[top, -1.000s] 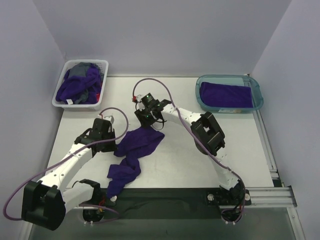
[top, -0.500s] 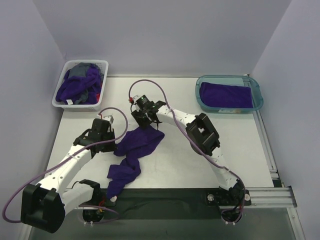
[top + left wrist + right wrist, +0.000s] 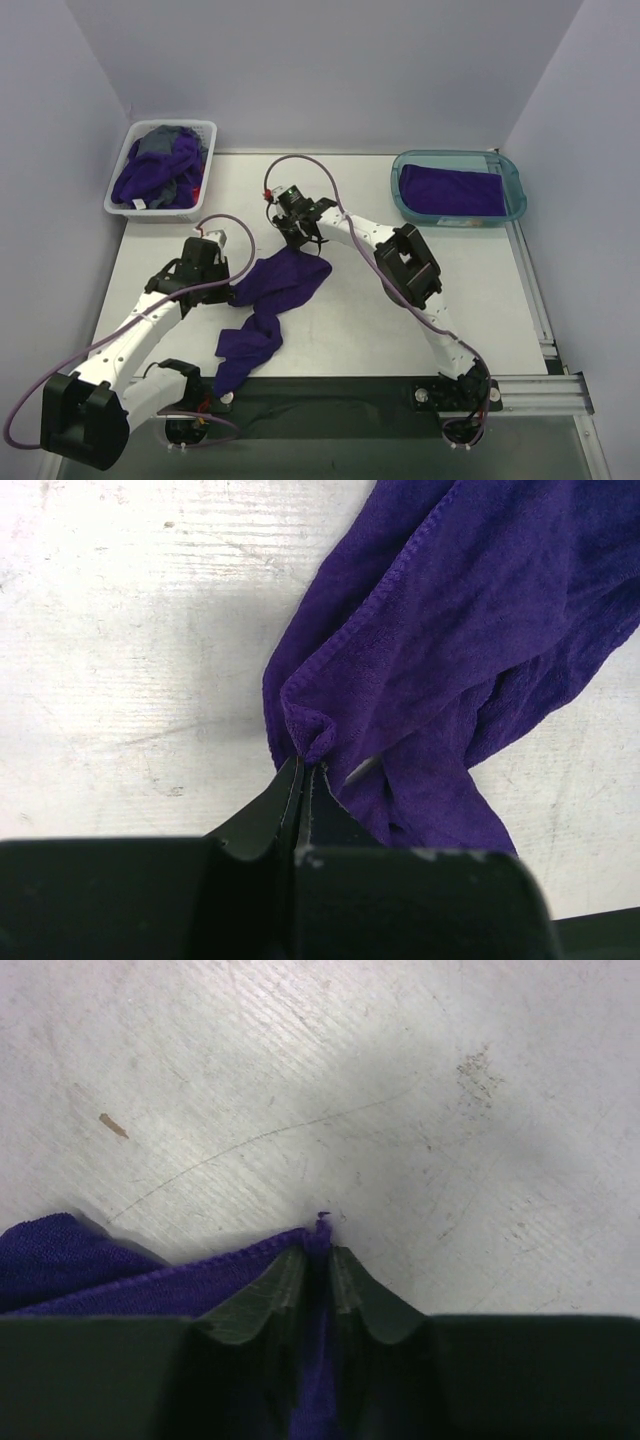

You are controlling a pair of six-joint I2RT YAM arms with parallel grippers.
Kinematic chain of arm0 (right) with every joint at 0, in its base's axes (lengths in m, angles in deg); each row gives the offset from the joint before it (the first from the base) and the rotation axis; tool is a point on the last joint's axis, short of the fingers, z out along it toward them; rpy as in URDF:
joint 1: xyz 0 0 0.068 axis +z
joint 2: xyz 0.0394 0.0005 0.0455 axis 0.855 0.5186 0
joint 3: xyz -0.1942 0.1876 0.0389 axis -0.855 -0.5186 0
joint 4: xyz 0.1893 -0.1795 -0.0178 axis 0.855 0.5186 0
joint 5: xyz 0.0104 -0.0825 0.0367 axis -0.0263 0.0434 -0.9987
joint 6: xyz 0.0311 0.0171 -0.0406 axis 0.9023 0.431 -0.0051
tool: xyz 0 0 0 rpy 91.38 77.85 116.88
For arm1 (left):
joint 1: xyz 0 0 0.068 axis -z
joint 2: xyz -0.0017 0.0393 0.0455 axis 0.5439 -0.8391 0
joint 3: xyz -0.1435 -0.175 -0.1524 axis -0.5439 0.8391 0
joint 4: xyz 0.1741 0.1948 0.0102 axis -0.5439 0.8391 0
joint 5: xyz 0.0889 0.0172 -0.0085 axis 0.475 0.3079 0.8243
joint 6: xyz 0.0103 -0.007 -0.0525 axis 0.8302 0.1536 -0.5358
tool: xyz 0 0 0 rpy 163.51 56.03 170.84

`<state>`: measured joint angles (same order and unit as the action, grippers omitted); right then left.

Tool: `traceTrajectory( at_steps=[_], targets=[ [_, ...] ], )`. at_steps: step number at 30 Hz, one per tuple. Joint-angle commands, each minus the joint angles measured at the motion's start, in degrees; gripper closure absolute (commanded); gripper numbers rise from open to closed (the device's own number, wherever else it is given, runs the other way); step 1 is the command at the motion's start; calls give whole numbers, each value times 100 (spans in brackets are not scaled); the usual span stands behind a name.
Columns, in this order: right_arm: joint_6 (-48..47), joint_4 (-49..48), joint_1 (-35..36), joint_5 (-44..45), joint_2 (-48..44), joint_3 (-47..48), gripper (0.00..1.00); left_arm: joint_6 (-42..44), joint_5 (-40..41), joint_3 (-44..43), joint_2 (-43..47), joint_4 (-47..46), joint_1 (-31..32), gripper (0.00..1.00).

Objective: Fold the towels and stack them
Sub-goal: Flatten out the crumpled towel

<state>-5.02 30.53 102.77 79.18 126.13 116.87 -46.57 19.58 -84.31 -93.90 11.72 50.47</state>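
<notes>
The left fingers (image 3: 262,820) are closed on a bunched corner of a purple towel (image 3: 450,630). The right fingers (image 3: 255,1305) pinch its far edge. Between them it lies crumpled on the white counter (image 3: 340,330), trailing towards the near edge. More towels (image 3: 155,175) fill the basket (image 3: 165,212) at far left. A folded towel (image 3: 450,190) lies in the tray (image 3: 458,155) at far right.

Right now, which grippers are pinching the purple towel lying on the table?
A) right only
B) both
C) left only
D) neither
B: the left gripper is closed on a bunched edge of the purple towel, and the right gripper has another edge clamped between its fingers.
</notes>
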Motion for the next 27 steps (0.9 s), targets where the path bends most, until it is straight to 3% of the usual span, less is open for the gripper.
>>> traceTrajectory(
  at_steps=[1,6,10,16,17,24,27],
  targets=[
    [-106,475,-112,-61,-101,-216,88,162,21,-253,170,-198,-38,100],
    [-203,414,-305,-9,-723,-348,99,320,206,-798,39,-163,-38,100],
    [-352,414,-489,210,-1400,-401,100,557,241,-1614,-278,-93,-55,100],
    [-379,422,-902,649,-2771,-235,100,997,311,-3881,-866,-57,-82,100],
    [-370,422,-1033,755,-2938,-104,100,1067,277,-4580,-954,-40,-82,100],
    [-800,405,-1281,1037,-4283,739,100,1164,-241,-7289,-1675,4,-64,100],
    [-1011,361,-1290,950,-4678,987,100,1226,-672,-7907,-1772,-5,-47,100]
  ],
)
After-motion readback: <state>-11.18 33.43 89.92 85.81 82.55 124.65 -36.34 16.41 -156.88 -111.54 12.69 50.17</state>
